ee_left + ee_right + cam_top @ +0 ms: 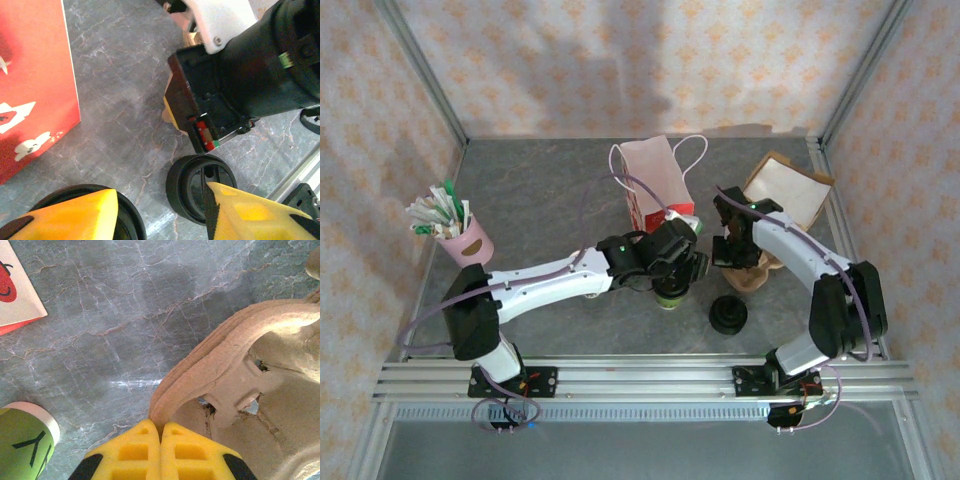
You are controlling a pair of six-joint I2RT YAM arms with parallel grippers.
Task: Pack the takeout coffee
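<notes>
Packing incomplete: lidded takeout coffee (670,296) stands on worktop (540,190) outside paper bag (655,180), left fingers (75,212) apart over it, right fingers (135,455) pinched together on pulp carrier (225,365).

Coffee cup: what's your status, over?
Left tool open, hovering over the lidded coffee cup. Right tool shut on the pulp carrier. Lid stack close beside the cup.

I see the table (100,315) as smooth grey stone-look, faintly shiny. On the right of the right wrist frame, the cup carrier (225,365) is rough, fibrous moulded pulp. In the left wrist frame, the lid stack (182,192) at lower centre is glossy black plastic, and the bag (35,75) at the left is smooth printed paper.
</notes>
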